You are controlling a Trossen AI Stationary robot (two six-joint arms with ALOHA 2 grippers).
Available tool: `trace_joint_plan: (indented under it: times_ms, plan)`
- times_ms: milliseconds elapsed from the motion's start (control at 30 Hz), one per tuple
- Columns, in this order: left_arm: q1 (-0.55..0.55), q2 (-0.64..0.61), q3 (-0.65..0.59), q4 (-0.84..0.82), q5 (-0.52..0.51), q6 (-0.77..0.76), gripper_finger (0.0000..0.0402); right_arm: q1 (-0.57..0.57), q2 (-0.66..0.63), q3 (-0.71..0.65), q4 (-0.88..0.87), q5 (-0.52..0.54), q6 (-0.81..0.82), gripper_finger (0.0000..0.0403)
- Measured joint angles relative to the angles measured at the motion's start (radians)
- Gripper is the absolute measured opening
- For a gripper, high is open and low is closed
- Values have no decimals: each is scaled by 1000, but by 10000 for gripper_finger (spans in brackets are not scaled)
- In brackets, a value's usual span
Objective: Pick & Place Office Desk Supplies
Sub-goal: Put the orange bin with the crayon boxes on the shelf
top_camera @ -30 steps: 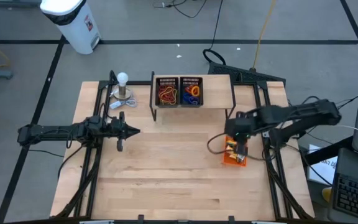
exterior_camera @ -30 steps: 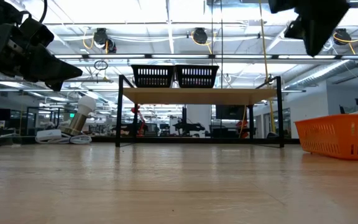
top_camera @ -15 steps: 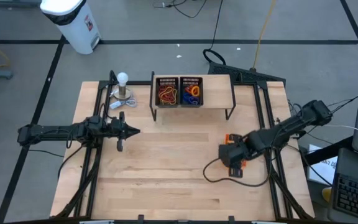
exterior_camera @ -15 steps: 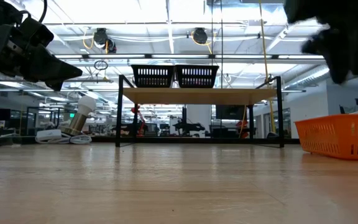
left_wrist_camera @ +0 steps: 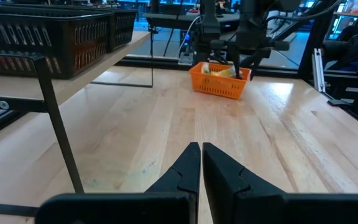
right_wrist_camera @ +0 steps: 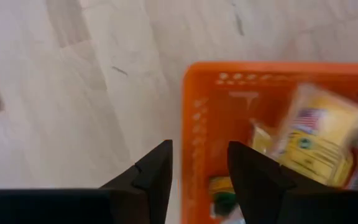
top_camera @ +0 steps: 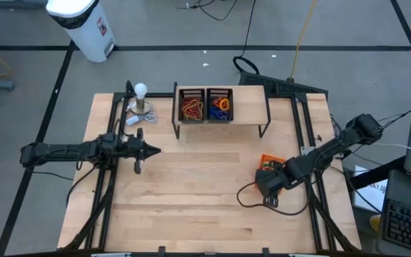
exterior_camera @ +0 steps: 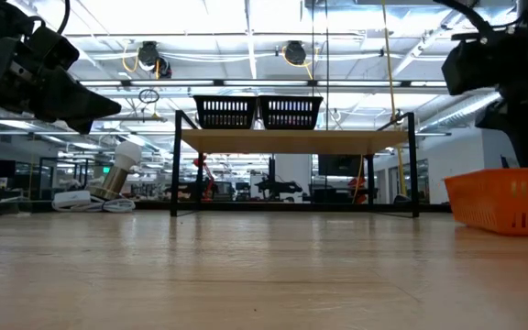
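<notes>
The right gripper [right_wrist_camera: 199, 180] hangs over the near rim of the orange basket [right_wrist_camera: 194, 112], fingers apart and empty; the yellow packets [right_wrist_camera: 319, 140] lie inside it. The step looks like gripping the basket by its rim, which calls for closing the fingers on it. Beyond the basket, the black bins [top_camera: 205, 105] on the shelf hold coloured elastic loops [top_camera: 191, 108], seen only from overhead. Farthest off, the left gripper [left_wrist_camera: 201, 152] waits, pressed together.

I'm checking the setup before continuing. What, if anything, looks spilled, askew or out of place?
Nothing looks spilled. The orange basket sits flat with yellow packets inside; the right pincer hovers open over its rim. Both black baskets sit square on the shelf.
</notes>
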Motion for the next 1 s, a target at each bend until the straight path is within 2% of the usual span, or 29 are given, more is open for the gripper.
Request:
trace_joint_plan:
  times_ms: [233, 367, 567, 700, 1000]
  plan:
    - [0, 0, 0, 5, 0, -1, 21, -2, -11, 0, -6, -3, 0, 135]
    - [0, 0, 0, 6, 0, -3, 21, 5, 8, 0, -5, -50, -9, 136]
    - [0, 0, 0, 7, 0, -17, 21, 18, 42, 0, -3, 21, -27, 126]
    - [0, 0, 0, 7, 0, -20, 21, 16, 44, 0, -7, 50, -14, 103]
    - [0, 0, 0, 9, 0, -15, 21, 16, 53, 0, -11, -25, -11, 18]
